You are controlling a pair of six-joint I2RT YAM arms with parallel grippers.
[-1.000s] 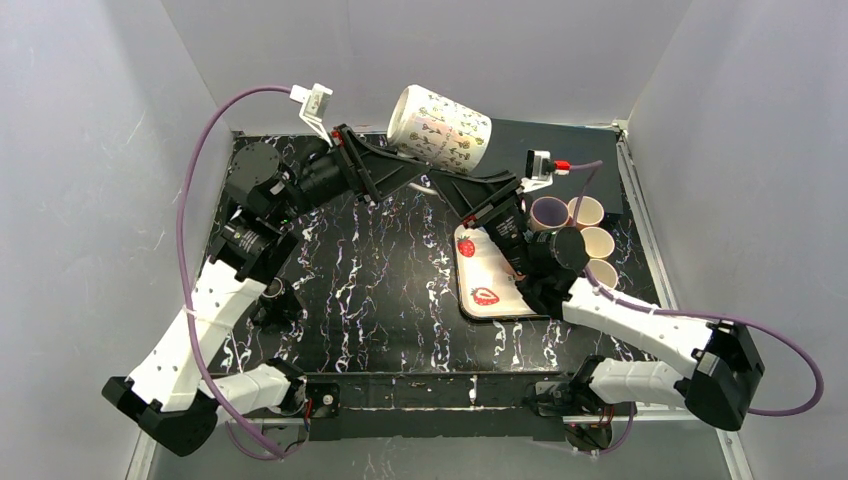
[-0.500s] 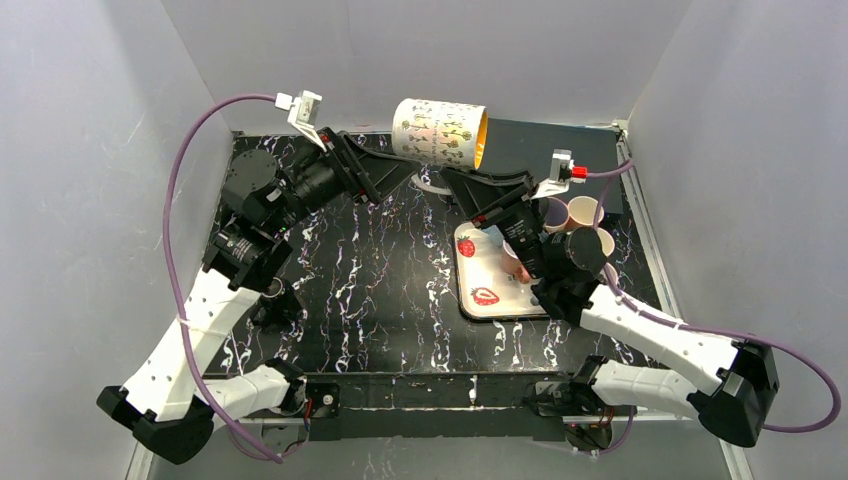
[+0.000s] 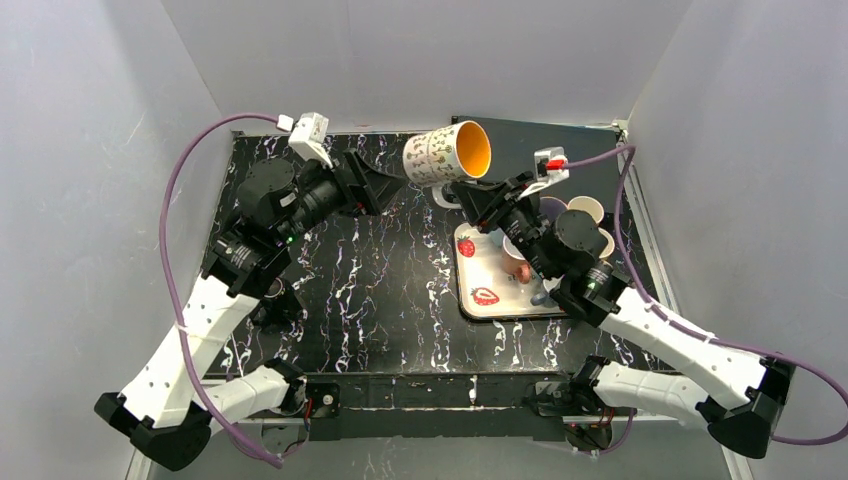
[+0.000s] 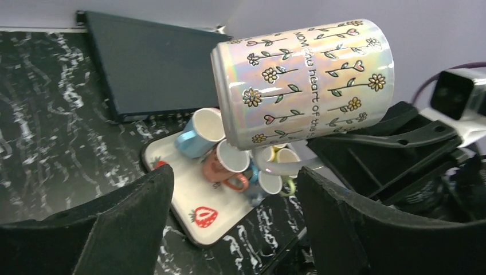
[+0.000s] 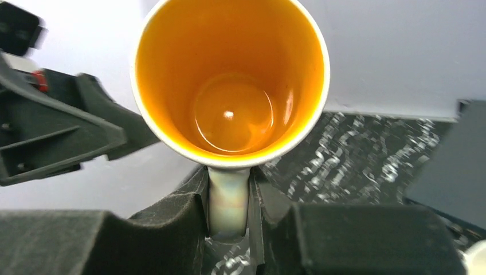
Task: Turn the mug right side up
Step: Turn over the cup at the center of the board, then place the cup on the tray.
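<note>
My right gripper (image 5: 228,200) is clamped on the handle (image 5: 228,189) alone. The mug (image 5: 229,80) hangs in the air past my fingertips, tipped on its side, with its orange mouth facing back toward my wrist. My left gripper (image 3: 385,188) is spread wide and holds nothing. It sits just beside the mug's base, and I cannot tell whether it touches.

The thin hold is what worries me. The handle is a narrow glazed loop, so the heavy body could swing round between my fingers as I roll it upright, or slip out altogether.

Below my right hand lies the tray (image 3: 463,285), crowded with small cups (image 4: 220,163), and a drop or a low set-down there would scatter them. A dark board (image 4: 155,69) lies beyond the tray. The table (image 3: 380,290) under my left hand looks the safer landing, though my left fingers stand in the way of it.
</note>
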